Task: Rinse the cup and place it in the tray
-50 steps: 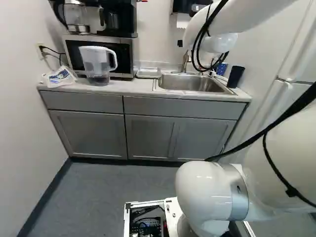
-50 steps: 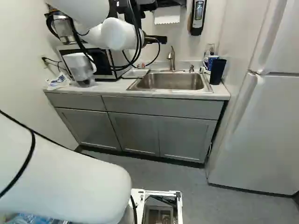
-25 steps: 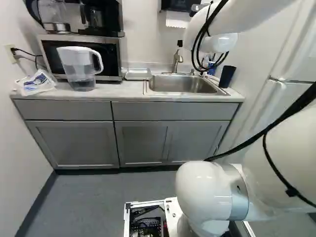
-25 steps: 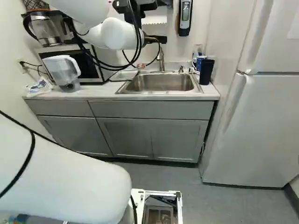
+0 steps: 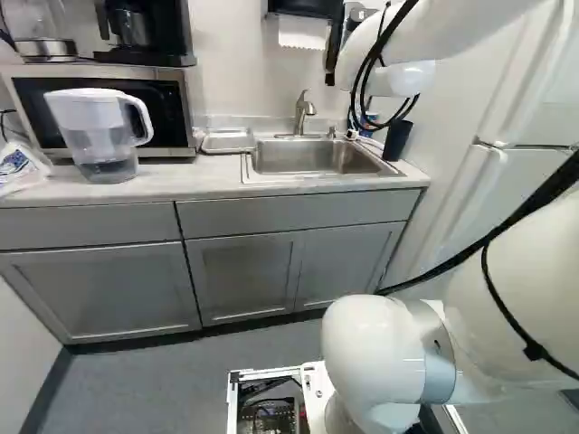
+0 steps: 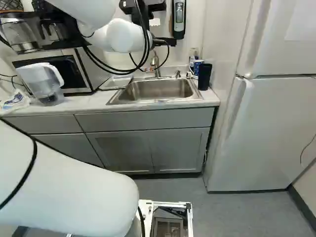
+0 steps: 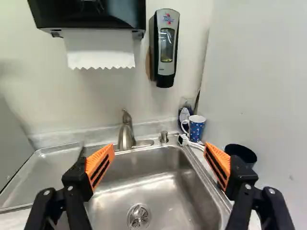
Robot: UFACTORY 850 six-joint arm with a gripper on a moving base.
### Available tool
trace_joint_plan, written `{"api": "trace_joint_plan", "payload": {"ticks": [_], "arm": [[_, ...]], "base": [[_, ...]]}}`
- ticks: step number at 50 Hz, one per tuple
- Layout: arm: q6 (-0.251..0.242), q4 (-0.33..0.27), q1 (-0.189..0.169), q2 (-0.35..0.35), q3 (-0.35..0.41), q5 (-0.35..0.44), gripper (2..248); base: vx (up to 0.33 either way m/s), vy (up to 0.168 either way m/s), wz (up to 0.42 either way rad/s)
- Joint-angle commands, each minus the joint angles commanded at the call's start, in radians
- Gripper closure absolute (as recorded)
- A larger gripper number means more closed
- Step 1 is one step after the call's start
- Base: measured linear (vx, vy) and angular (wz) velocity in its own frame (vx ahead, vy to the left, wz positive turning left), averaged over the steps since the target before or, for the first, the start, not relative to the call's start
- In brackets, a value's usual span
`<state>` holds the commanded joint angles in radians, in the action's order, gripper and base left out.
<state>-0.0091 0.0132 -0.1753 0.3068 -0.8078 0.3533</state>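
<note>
Our jaws stand wide open, gripping nothing, facing the sink [image 7: 158,184].
We see a blue patterned cup [image 7: 197,129] on the desk [image 5: 163,183] by the sink's far corner, with a dark cup [image 7: 241,154] near it; in the left base view, the tray [image 5: 228,141] lies just left of the sink, the faucet [image 7: 126,134] behind the basin.

open pincer [image 6: 166,23], metal sink [image 7: 168,191] ahead with faucet [image 7: 126,135], tray [image 7: 45,170] beside sink, blue mug [image 7: 197,129] near dark cup [image 7: 241,153]
</note>
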Motion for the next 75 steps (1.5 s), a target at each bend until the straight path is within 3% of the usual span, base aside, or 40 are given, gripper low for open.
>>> {"api": "trace_joint_plan", "payload": {"ticks": [47, 75], "arm": [[0.000, 0.000, 0.000, 0.000, 0.000, 0.000, 3], [0.000, 0.000, 0.000, 0.000, 0.000, 0.000, 3]], "base": [[0.138, 0.029, -0.053], [0.028, 0.000, -0.003]]}}
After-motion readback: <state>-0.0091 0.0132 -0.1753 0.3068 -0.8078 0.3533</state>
